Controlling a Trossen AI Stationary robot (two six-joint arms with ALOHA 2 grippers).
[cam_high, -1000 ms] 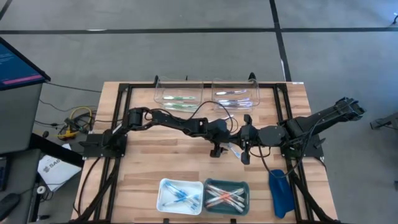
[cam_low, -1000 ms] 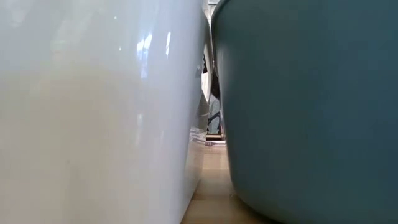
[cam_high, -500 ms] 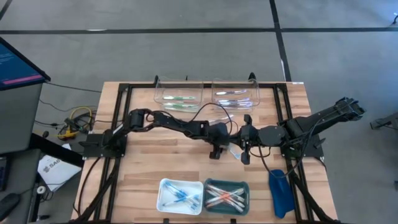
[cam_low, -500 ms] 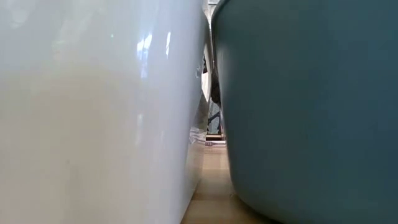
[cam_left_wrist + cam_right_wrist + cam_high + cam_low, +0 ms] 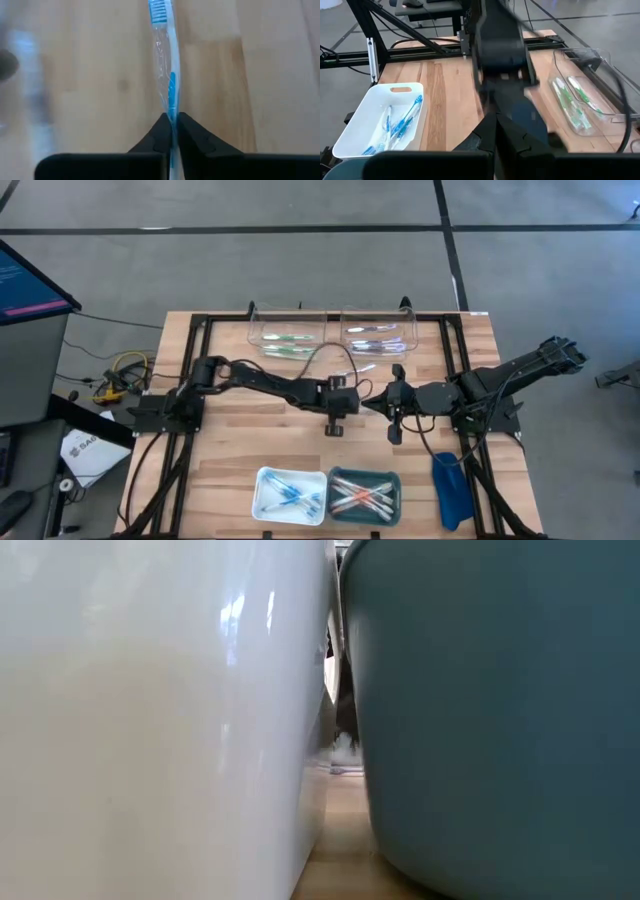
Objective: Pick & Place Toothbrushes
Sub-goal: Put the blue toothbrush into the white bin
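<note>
A wooden slatted table top (image 5: 230,440) with a pale grain is seen, framed by black metal rails. Toward its left-centre, the left gripper (image 5: 172,131) is found with its two dark, wedge-shaped fingers pressed together on the handle of a clear-wrapped toothbrush with a blue grip and blue bristles (image 5: 167,65); the brush is held above the planks, its bristle head pointing away from the wrist. In the high view that gripper (image 5: 337,423) is placed at mid-table.

Just to its right, the right gripper (image 5: 392,423) is noted, its jaws pressed together with nothing seen between them.

On the far edge, two clear plastic trays are observed: the left one (image 5: 285,335) holding green-handled brushes, the right one (image 5: 378,332) holding pale, silvery ones. On the near edge, a white glossy rectangular bin (image 5: 291,493) containing blue brushes stands just beside a teal bin (image 5: 364,493) containing pink and orange ones. At the right near corner a dark-blue oblong object (image 5: 450,490) is recorded.
</note>
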